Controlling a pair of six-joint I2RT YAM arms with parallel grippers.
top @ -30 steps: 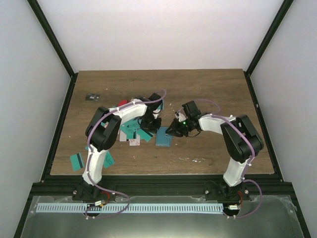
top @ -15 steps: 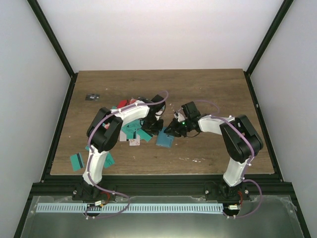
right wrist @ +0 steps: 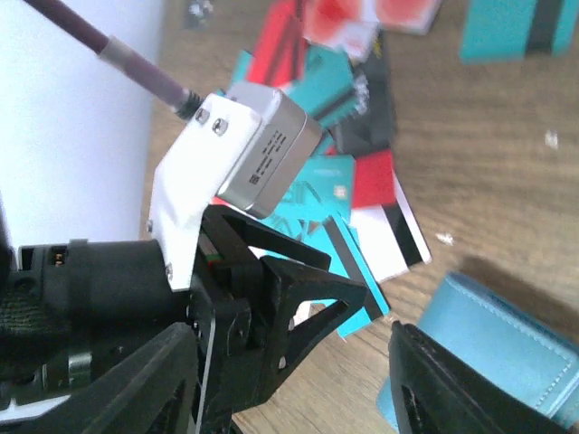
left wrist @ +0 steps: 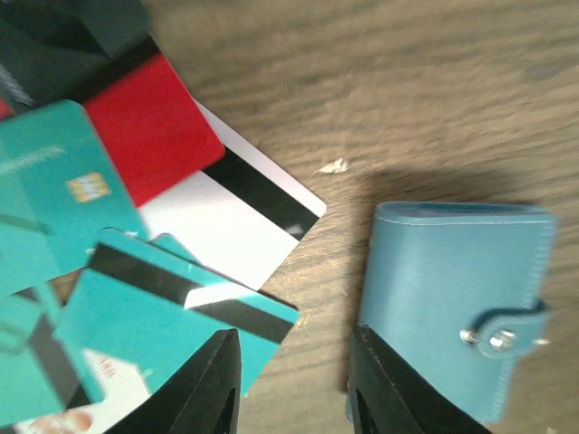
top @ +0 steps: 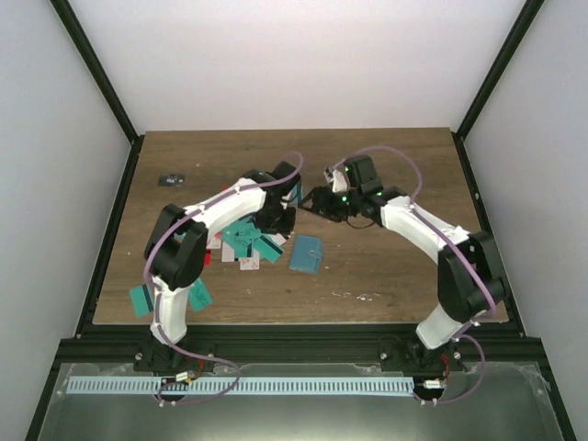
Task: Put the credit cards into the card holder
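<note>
Your L pincer [left wrist: 294, 366] hangs open, empty. Holder [left wrist: 457, 303], snapped shut, lies flat just ahead-right of it; cards [left wrist: 154, 307] heaped ahead-left, apart from holder. R pincer [right wrist: 289, 362] gapes wide, empty too, facing the L pincer, holder to its right.

My left arm reaches forward and bends in toward the middle. My left gripper [top: 276, 217] points down, its jaws a little apart with nothing between them. My right arm arches from its base over to the middle as well. My right gripper [top: 317, 202] sits just beside the left one, jaws spread wide and empty. The left one's black fingers [right wrist: 303, 306] show in my right wrist view.
</note>
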